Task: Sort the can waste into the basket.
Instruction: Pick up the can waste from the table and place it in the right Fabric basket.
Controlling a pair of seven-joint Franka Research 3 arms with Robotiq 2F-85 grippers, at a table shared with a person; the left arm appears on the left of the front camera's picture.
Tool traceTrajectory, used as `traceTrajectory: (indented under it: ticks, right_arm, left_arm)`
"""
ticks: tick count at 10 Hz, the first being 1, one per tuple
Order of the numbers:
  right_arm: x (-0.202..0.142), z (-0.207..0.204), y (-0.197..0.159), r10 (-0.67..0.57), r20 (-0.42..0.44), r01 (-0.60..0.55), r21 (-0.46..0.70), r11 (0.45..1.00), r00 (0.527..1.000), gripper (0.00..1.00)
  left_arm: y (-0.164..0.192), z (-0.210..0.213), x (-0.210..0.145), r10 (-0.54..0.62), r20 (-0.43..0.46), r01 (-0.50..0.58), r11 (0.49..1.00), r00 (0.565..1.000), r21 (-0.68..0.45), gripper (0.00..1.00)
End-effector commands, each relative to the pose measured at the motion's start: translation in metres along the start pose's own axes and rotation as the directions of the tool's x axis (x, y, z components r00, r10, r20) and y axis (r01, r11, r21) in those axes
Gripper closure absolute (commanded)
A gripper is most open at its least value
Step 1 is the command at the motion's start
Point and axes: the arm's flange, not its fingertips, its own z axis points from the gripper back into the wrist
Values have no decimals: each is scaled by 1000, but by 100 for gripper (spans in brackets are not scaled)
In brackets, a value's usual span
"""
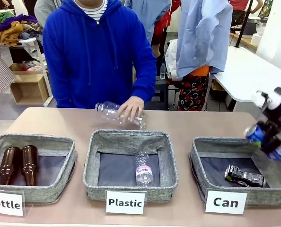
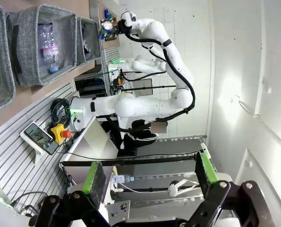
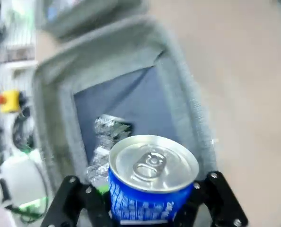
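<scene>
Above basket (image 1: pixel 206 156), blue can (image 1: pixel 256 135) in end effector (image 1: pixel 268 137)

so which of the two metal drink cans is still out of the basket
The blue can with white lettering, clamped in the right gripper above the grey fabric "Can" basket. The black-and-silver can already lies inside.

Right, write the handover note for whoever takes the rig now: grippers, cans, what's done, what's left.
Right gripper: shut on the blue can, held above the right side of the Can basket.
Left gripper: open, empty, pointing away from the table.
Black-and-silver can: crushed, already lying in the Can basket.
Person's hand: on a clear plastic bottle on the table behind the Plastic basket.
Done: one can sorted.
Left: release the blue can into the Can basket.
</scene>
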Motion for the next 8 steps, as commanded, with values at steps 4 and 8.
traceTrajectory:
  ticks: [4, 8]
  right_arm:
    - [-11, 2, 14, 163, 35, -162, -29, 986, 986, 100]
    - [-14, 6, 16, 173, 87, -174, -4, 985, 981, 0]
  left_arm:
    - [-4, 1, 0, 10, 6, -10, 1000, 1000, -14, 0]
    - [-4, 1, 0, 10, 6, -10, 1000, 1000, -14, 0]
